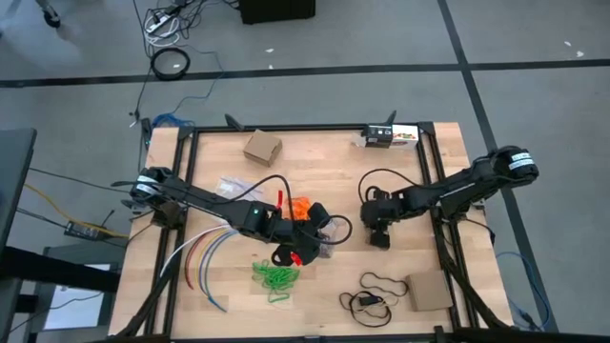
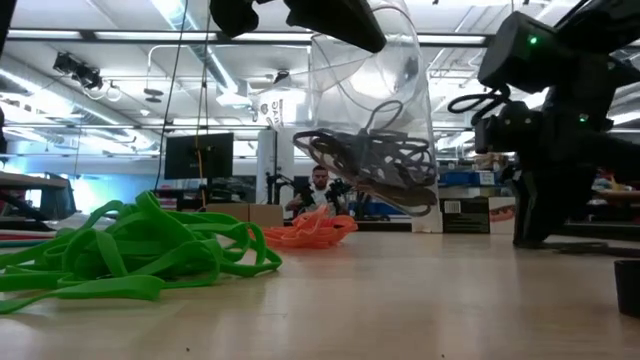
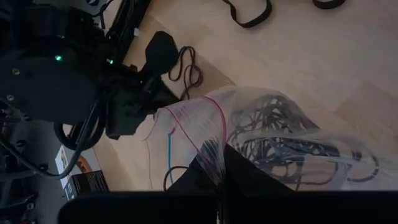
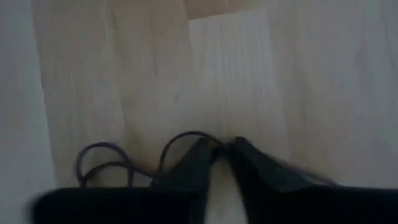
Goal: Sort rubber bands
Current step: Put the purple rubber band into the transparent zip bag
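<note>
We look across a pale wooden table (image 1: 315,152) set in a large workshop; in the low view a seated person (image 2: 320,190) shows far behind it among desks and monitors.

Near the table's middle we see the left gripper (image 1: 303,250) holding up a clear zip bag (image 2: 375,110) by its pink-lined rim, its fingers pinched together on the plastic. Inside the bag lies a tangle of dark rubber bands (image 2: 375,165), clear of the tabletop in the low view. Just beside that gripper, toward the front edge, we find the green rubber bands (image 1: 274,276) heaped loosely on the wood. The orange rubber bands (image 1: 299,208) sit on the far side of the same gripper, partly covered by the arm.

The right gripper (image 1: 377,232) rests low over the table to the right of the bag, apart from it. In its wrist view the fingertips (image 4: 205,152) meet with almost no gap, and a thin dark loop (image 4: 102,158) lies on the wood right beside them; we cannot tell whether they pinch it.

A small cardboard box (image 1: 262,148) stands near the back edge.
</note>
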Tool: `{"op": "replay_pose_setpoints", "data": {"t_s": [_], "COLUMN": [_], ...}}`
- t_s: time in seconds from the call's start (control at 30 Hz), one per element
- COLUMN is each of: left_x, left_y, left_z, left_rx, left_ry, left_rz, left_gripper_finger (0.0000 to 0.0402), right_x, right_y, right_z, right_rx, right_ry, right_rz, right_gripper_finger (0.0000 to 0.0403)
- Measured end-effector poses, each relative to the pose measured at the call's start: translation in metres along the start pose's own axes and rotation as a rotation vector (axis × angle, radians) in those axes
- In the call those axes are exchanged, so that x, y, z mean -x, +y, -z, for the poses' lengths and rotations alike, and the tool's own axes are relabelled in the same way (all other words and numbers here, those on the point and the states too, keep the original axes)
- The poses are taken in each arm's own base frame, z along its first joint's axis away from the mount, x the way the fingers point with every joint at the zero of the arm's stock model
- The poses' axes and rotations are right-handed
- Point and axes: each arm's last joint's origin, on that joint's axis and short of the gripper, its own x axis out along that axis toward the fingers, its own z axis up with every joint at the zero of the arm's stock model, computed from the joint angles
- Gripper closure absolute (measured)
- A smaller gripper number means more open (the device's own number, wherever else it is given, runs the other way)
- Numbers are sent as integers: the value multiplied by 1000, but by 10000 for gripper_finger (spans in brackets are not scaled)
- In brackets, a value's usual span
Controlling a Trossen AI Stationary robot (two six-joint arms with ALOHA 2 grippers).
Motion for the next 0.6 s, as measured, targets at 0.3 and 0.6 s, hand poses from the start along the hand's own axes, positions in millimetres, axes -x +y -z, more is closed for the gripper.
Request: {"op": "replay_pose_setpoints", "data": {"t_s": [0.3, 0.6], "left_x": [0, 0], "left_y": [0, 2], "left_z": [-1, -2], "left_rx": [-11, -7], "left_ry": [-12, -47], "left_rz": [-3, 1], "left_gripper_finger": [400, 400], "right_x": [37, 107], "right_y": [-3, -3], "right_z": [-8, -27], "right_rx": [-38, -4], "right_ry": [-209, -637], "right_rz": [-139, -90], "right_gripper_finger": [401, 403]}}
